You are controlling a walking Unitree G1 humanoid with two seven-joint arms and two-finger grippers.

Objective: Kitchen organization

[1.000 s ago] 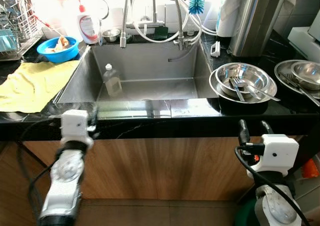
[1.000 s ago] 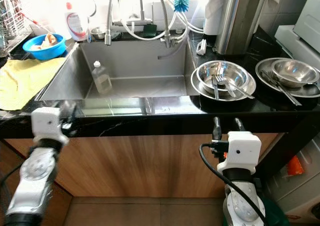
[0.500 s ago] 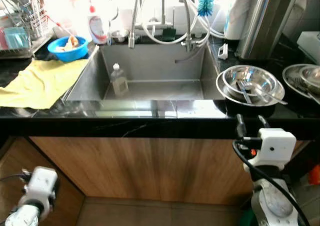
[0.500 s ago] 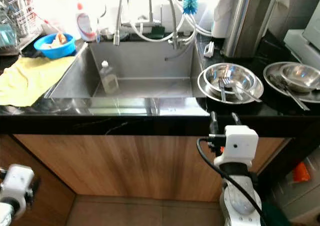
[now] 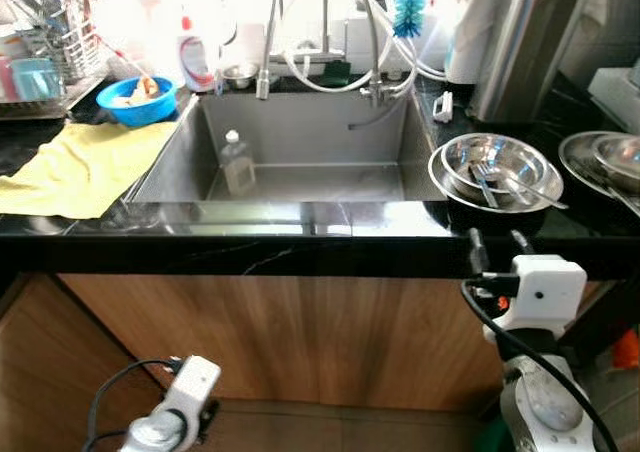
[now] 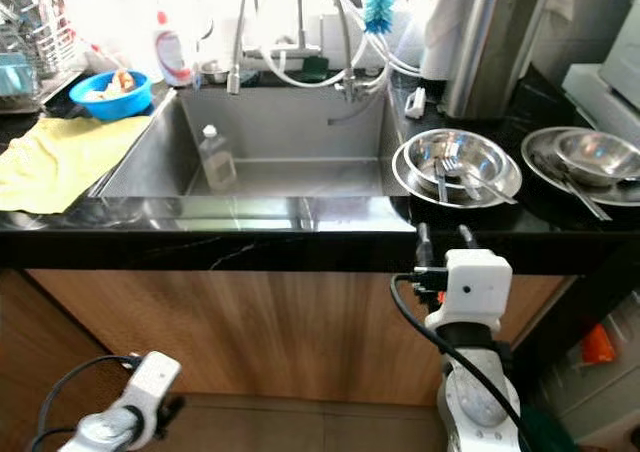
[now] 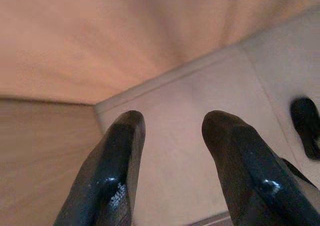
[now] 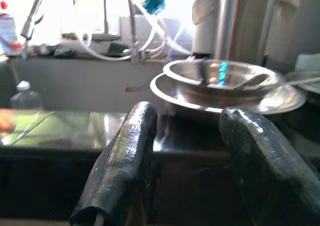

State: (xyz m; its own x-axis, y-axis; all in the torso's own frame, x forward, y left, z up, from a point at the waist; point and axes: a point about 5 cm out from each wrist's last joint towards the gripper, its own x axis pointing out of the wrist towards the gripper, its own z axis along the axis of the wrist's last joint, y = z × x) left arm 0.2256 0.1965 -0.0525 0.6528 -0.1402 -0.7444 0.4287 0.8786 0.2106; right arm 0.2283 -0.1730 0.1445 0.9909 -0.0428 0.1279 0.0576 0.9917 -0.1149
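At the near right counter edge, the right gripper (image 6: 438,235) is being held spread and empty just short of the steel bowl (image 6: 455,158) with cutlery, judged untouched. Low on the left, the left gripper (image 7: 172,136) is being carried parted and empty over the floor (image 7: 200,136); organising is judged barely begun.

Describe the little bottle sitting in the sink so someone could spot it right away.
Find the steel sink set in the black counter. On its floor, near the left wall, stands a small clear bottle with a white cap. Unlike the red-capped white bottle up on the ledge, it is see-through and down inside the basin.
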